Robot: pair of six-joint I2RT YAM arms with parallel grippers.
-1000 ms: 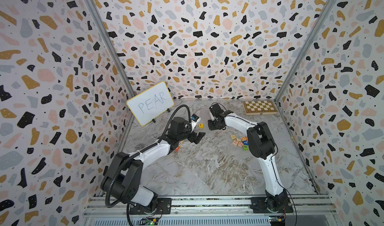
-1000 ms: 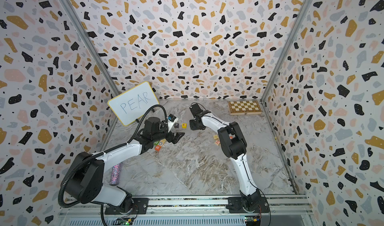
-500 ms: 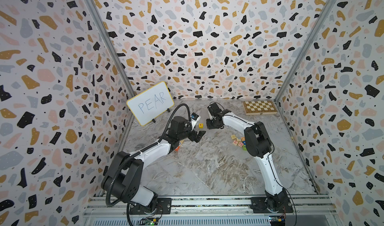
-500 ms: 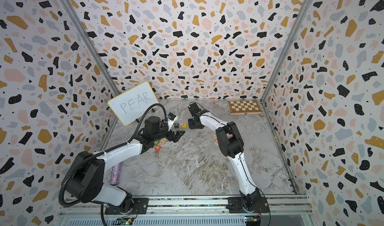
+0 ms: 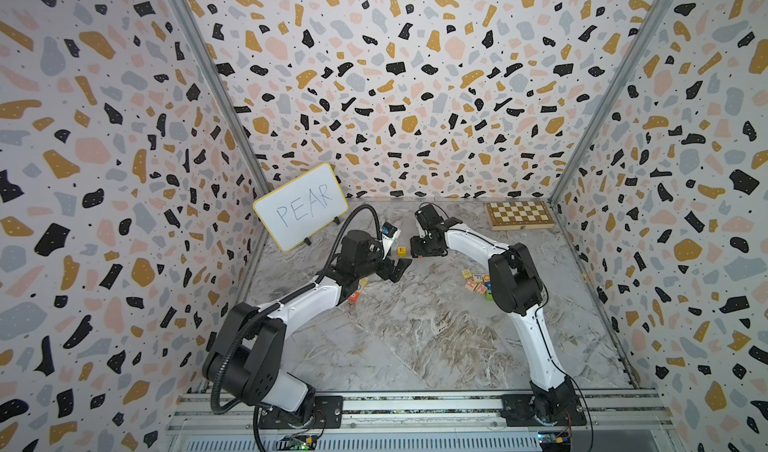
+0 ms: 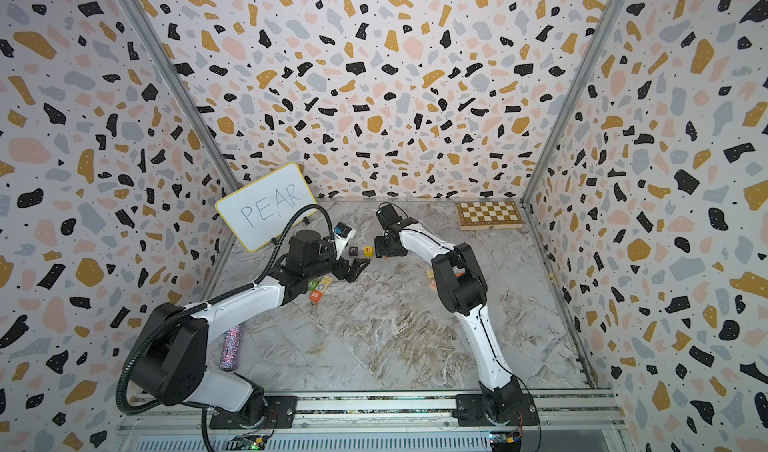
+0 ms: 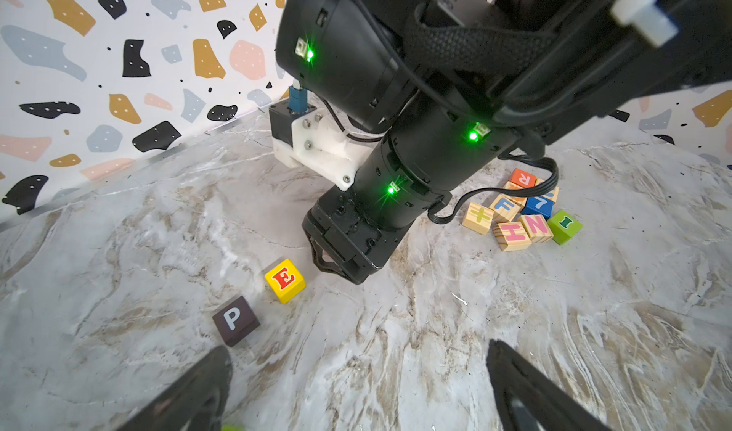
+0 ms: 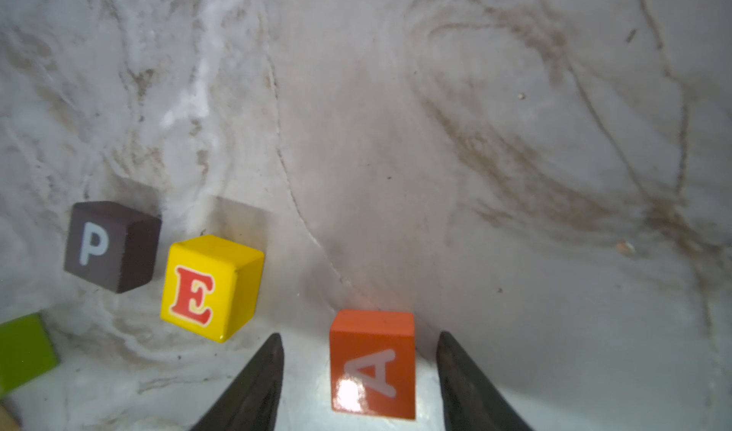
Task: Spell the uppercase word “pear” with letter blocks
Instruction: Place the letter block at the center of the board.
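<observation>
Right gripper has slid up beside yellow wooden E cube, jaws now parted — orange-red A cube stands released between them, third in line after dark P cube, for reading order. Left gripper gapes empty; orange-red R cube waits in the pile.

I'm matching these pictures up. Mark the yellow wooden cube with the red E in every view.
Top view: yellow wooden E cube, just right of dark brown wooden P cube.
Top view: same spot; P cube hidden here.
Left wrist: beside the P cube.
Right wrist: between P cube and orange A cube.
Landmark: the P cube.
</observation>
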